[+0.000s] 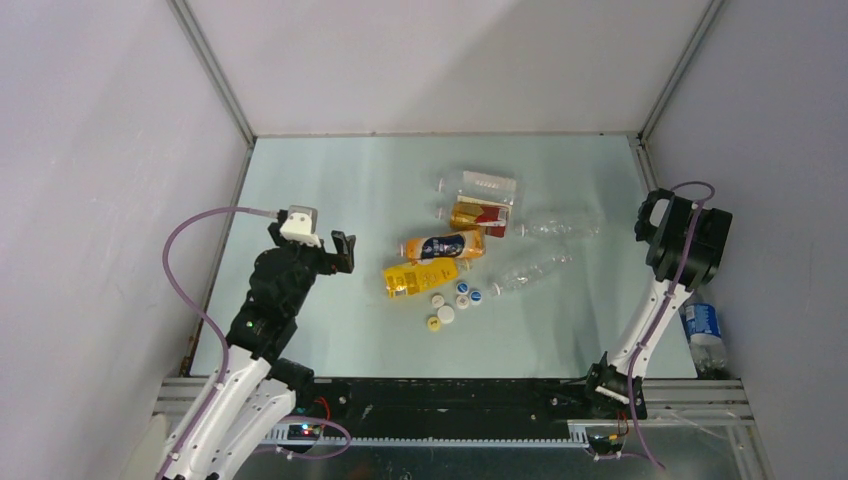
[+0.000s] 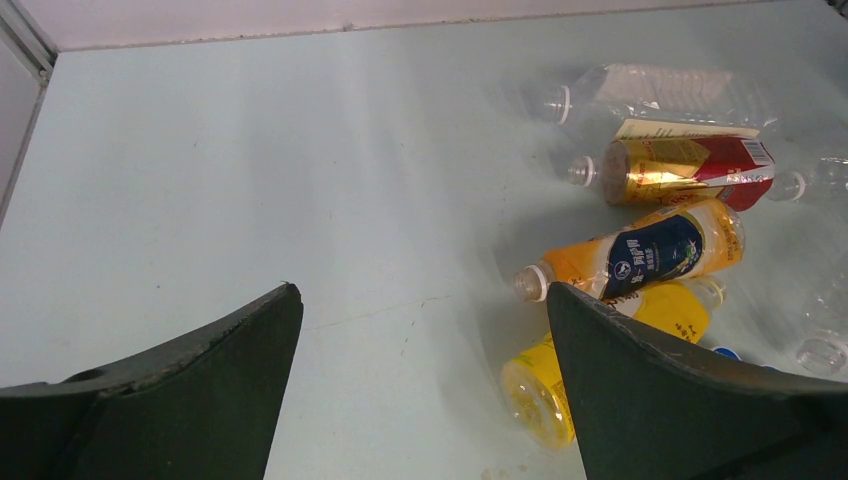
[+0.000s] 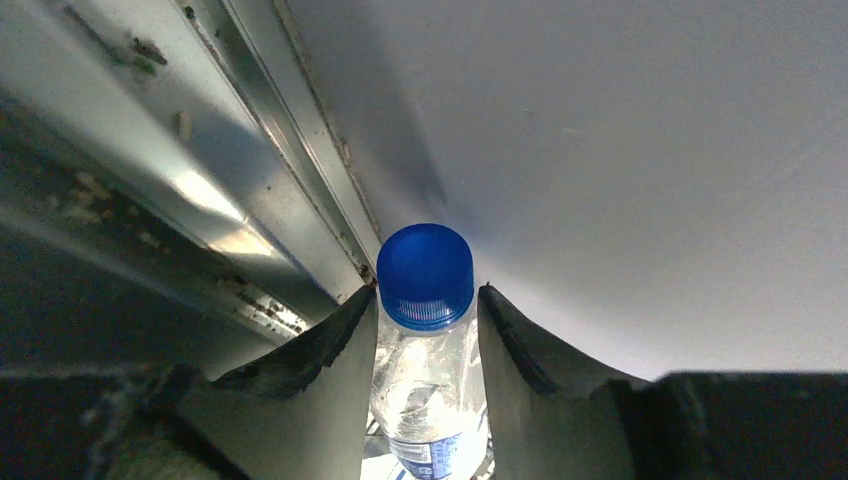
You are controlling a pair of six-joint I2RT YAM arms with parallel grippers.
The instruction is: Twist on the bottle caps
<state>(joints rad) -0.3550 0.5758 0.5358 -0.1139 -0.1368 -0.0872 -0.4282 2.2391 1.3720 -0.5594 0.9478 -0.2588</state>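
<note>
Bottle caps (image 1: 452, 300) lie beside uncapped bottles (image 1: 440, 245), nearest the open, empty left gripper (image 2: 422, 290); right gripper (image 3: 426, 292) clasps a capped bottle (image 3: 425, 395) lying on its side at the table (image 1: 330, 180) edge

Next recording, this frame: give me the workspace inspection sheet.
Surface: pale green table, no spills seen.
Job's things: six bottles lying at centre; loose caps beside them; capped bottle at the right edge.
Clutter: nothing seen.
Grippers: left gripper open, holding nothing; right gripper jaws closed on the capped bottle under its blue cap.
Cables: lilac cables loop along both arms.
Surroundings: white walls, metal frame.
</note>
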